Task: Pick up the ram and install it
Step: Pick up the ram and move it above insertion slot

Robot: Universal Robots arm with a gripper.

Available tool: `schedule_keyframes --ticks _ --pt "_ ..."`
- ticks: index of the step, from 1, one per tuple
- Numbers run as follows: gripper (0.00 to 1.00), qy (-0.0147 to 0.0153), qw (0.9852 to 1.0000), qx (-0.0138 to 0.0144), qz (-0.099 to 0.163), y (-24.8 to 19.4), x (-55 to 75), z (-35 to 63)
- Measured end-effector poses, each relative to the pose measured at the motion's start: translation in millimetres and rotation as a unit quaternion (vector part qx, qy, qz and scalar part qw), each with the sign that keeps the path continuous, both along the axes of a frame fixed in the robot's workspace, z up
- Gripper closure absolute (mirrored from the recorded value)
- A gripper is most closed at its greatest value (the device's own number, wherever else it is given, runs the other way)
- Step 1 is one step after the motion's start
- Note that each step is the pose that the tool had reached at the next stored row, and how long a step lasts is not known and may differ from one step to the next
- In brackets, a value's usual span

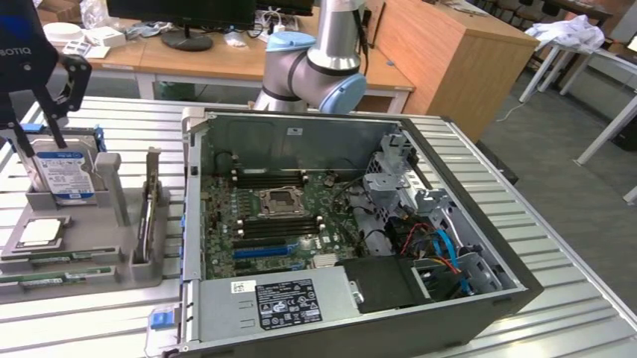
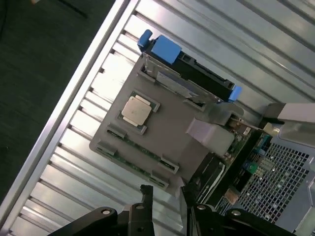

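Exterior view's far left: gripper (image 1: 40,142) hangs over upright hard drive (image 1: 62,175). Jaws parted, nothing between them; wrist view shows both fingertips (image 2: 145,194) bare above slatted table (image 2: 74,162). Grey holder (image 1: 110,246) carries drive at rear and CPU chip (image 1: 40,233) further forward. Ram (image 1: 55,258) lies flat along holder's front edge, just beside chip, apart from gripper. To the right: open computer case (image 1: 298,123), motherboard (image 1: 339,224) exposed inside.

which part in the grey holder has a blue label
The hard drive, standing upright in the holder; the square chip lying flat is bare silver, and the ram sticks are green.
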State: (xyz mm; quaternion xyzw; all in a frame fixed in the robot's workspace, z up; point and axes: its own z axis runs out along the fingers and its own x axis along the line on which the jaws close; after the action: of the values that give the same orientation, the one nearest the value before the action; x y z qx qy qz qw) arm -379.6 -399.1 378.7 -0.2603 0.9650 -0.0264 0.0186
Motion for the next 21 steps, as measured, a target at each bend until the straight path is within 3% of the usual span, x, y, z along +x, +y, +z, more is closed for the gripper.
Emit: schedule_keyframes --ticks 5,11,16,21 --pt "0.65 0.0032 0.999 0.0 0.045 0.0 0.0 -5.4" --pt "0.65 0.0051 0.995 -0.0001 0.1 0.0 0.0 -13.6" --pt "0.65 0.0064 0.9894 -0.0002 0.145 0.0 0.0 -20.3" --pt "0.65 0.0075 0.9817 -0.0004 0.19 0.0 0.0 -26.3"
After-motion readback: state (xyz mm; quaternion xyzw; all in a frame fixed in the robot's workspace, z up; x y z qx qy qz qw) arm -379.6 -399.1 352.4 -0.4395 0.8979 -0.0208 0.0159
